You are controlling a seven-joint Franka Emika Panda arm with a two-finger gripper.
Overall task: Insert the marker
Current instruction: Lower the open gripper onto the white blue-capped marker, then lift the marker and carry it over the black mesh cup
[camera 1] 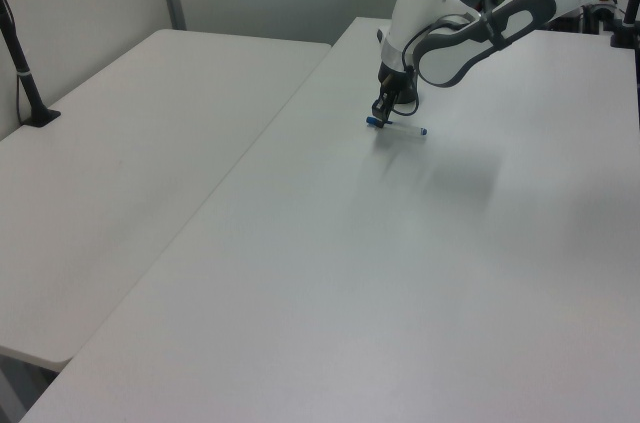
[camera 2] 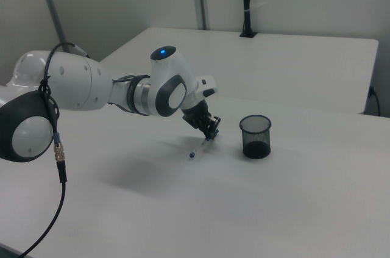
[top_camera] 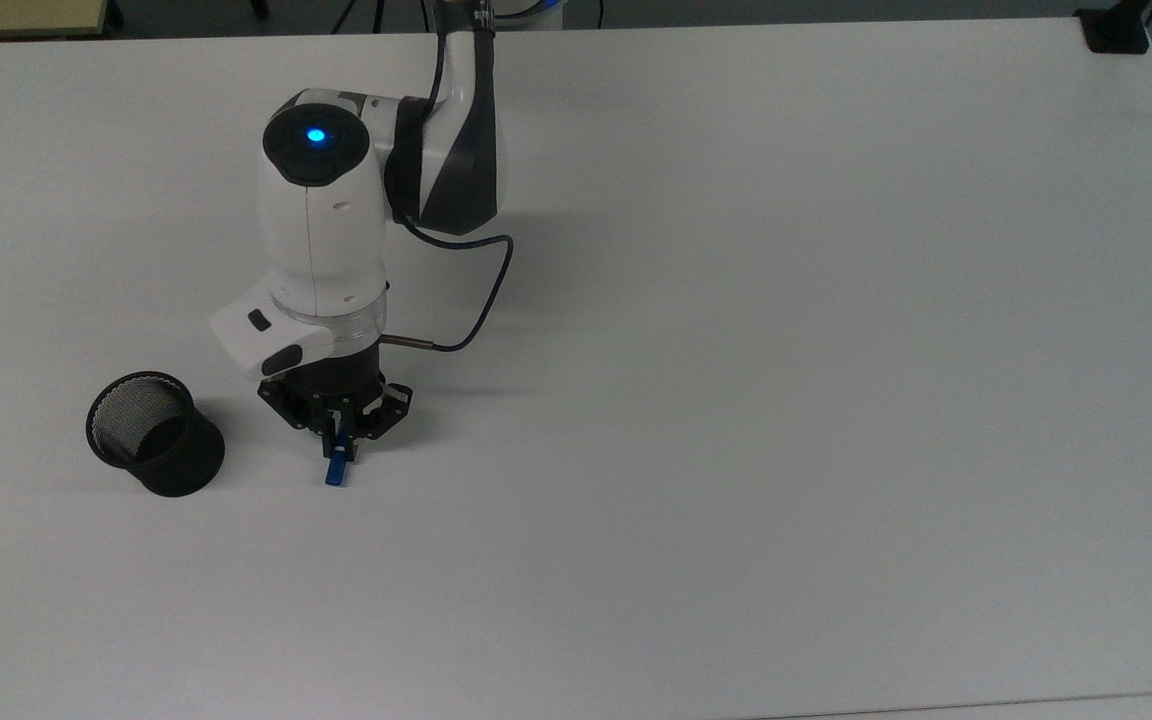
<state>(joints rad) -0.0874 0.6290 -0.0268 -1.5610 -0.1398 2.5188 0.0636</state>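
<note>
Pinching the marker (top_camera: 336, 470) near its cap end, claw (top_camera: 340, 437) narrow, ready to lift toward mesh cup (top_camera: 154, 433).

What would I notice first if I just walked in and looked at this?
Probably the big white robot arm with its glowing blue light, bent low over the white table. Its gripper is shut on a blue-capped marker. To the top view's left stands a black mesh cup, apart from the gripper.

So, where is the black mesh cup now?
In the top view the black mesh cup stands on the table's left side, just left of the end effector and the marker.
</note>
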